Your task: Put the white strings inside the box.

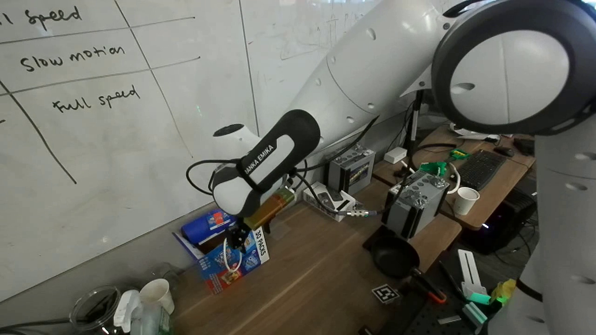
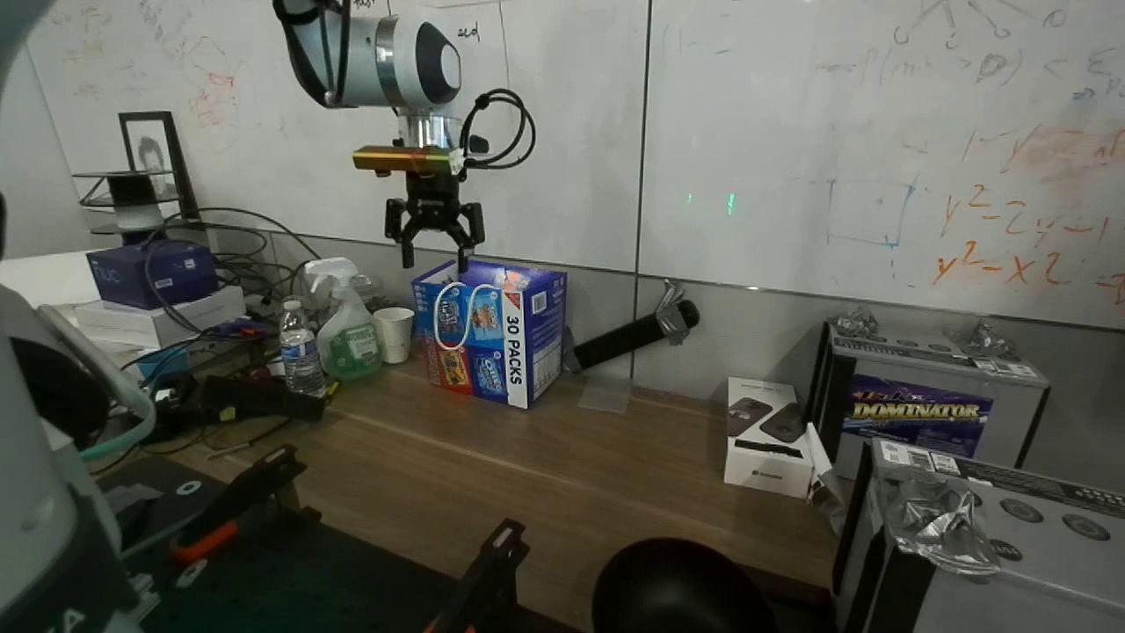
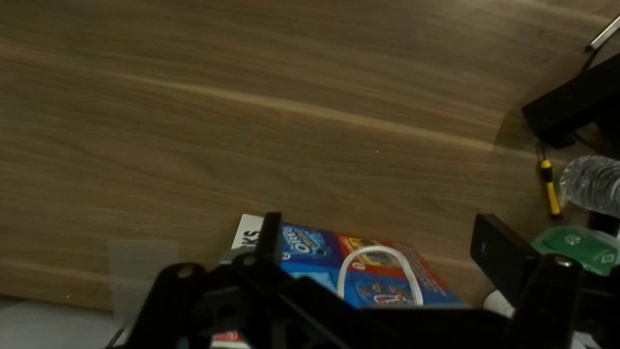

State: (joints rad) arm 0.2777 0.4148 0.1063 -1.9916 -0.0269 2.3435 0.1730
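Operating remotely. I am hovering the gripper (image 2: 435, 258) near the front rim of the blue 30 PACKS snack box (image 2: 482, 341), its fingers (image 2: 408, 252) standing wide apart. White cord (image 3: 377, 249) is hanging as a loop over the printed front, upper ends meeting the rim; how much is lying inside, I cannot tell. Box is standing upright on the wooden table (image 2: 527, 479); paper cup (image 2: 395, 336), green-liquid spray bottle (image 2: 352, 341) and water bottle (image 2: 301, 356) are lining up beside it. Black frying pan (image 1: 395, 258) is sitting well apart.
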